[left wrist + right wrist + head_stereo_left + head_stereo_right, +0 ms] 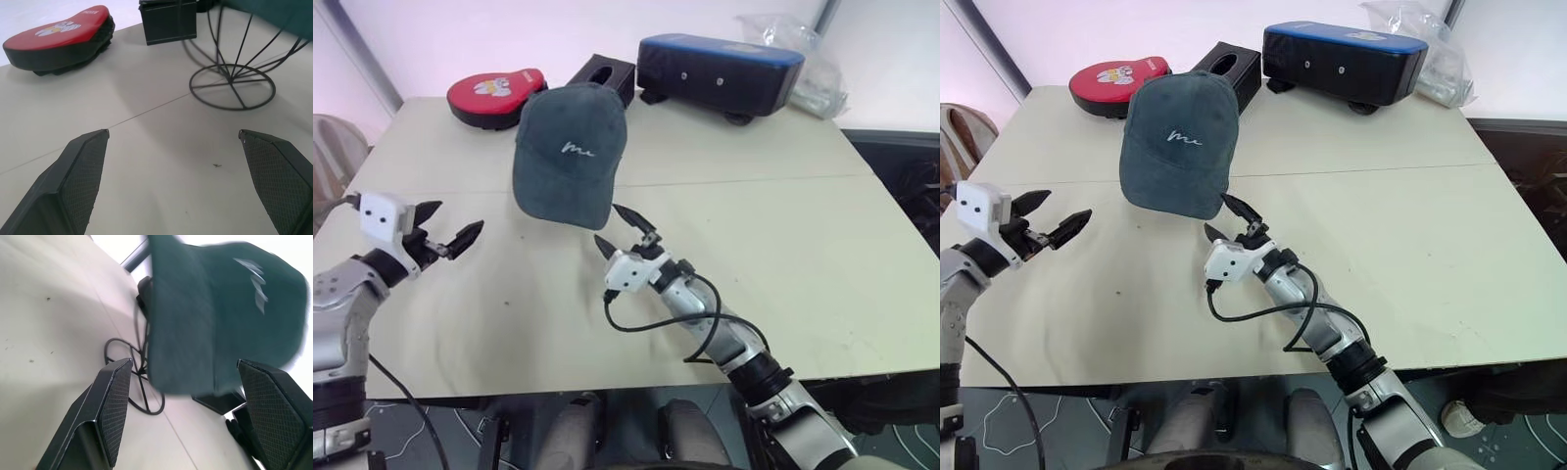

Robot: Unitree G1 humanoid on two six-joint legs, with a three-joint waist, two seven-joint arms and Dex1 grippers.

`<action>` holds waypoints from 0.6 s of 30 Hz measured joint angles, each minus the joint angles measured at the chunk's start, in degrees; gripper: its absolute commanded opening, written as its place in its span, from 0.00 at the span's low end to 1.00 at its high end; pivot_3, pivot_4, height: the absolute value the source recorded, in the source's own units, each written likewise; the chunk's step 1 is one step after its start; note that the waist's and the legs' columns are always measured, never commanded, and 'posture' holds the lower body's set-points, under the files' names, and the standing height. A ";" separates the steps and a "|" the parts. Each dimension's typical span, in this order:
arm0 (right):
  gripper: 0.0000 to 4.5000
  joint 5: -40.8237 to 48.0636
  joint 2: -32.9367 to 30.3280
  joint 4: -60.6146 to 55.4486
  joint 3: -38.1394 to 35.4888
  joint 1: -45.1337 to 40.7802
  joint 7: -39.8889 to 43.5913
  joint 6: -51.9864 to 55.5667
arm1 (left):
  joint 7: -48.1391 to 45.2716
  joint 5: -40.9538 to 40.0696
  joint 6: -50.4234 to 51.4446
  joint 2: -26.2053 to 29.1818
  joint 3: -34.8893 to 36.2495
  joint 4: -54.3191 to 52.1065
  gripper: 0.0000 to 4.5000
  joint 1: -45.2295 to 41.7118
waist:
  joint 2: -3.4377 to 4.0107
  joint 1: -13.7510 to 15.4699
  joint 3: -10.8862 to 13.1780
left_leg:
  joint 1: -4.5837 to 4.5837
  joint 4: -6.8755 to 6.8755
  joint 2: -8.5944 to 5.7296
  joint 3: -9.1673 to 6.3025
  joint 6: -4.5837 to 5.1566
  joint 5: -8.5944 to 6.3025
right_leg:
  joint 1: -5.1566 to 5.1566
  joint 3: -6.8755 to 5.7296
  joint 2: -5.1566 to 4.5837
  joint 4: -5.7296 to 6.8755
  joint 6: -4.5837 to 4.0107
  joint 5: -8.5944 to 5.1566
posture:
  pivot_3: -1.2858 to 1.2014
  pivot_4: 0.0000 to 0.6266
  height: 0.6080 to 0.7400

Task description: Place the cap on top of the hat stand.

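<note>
Left eye view shows the cap [570,152] seated over the hat stand [233,86], near the middle of the table's far edge, brim hanging toward the near edge. The stand's wire ribs and ring base appear beneath the cap in both wrist views. The placement step therefore appears complete; by judgement, what is left is to clear the arm and confirm that the cap sits steady.

The right gripper [623,228] sits just beside the brim, jaws spread with nothing between them and apart from the fabric. The left gripper [444,225] hovers near the table's left edge, well apart from the cap, jaws spread wide and empty.

Containers: a black tissue box [604,76] stands at the far edge behind the cap, with no tissue showing at its slot. A red padded case [495,95] lies closed toward the far left corner. A dark blue-topped case [719,74] lies closed toward the far right corner; the contents of both are hidden.
</note>
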 measured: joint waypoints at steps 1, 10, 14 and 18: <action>0.77 0.05 -0.24 0.00 -0.05 0.20 0.19 -0.10 | -0.05 0.00 -0.01 0.00 -0.03 0.06 1.00 -0.01 | 0.00 -0.01 0.00 | 0.00 0.00 0.00 0.00 0.00 0.00 | 0.00 0.00 0.00 0.00 0.00 0.00 | 0.52 0.24 1.00; 0.77 5.01 -8.15 -0.10 -3.70 3.35 4.92 -3.22 | -7.40 -3.53 3.75 4.16 -0.40 2.50 1.00 -4.15 | -0.01 0.30 0.01 | 0.00 0.05 -0.01 -0.08 0.20 -0.12 | 0.06 -0.07 0.00 -0.03 0.00 0.00 | 0.52 0.24 1.00; 0.77 7.55 -11.48 0.29 -6.80 3.36 6.08 -4.92 | -11.33 -6.45 7.10 6.19 -0.45 4.57 1.00 -8.36 | -0.01 0.08 0.01 | 0.00 0.05 -0.01 -0.07 0.21 -0.12 | 0.07 -0.06 0.00 -0.03 0.00 0.00 | 0.52 0.24 1.00; 0.77 9.84 -15.37 1.68 -9.97 3.23 7.92 -6.59 | -15.00 -10.38 13.65 7.48 -0.57 9.61 1.00 -14.22 | -0.01 0.03 0.01 | 0.00 0.08 -0.01 -0.09 0.21 -0.12 | 0.09 -0.09 0.02 -0.03 0.00 0.00 | 0.52 0.24 1.00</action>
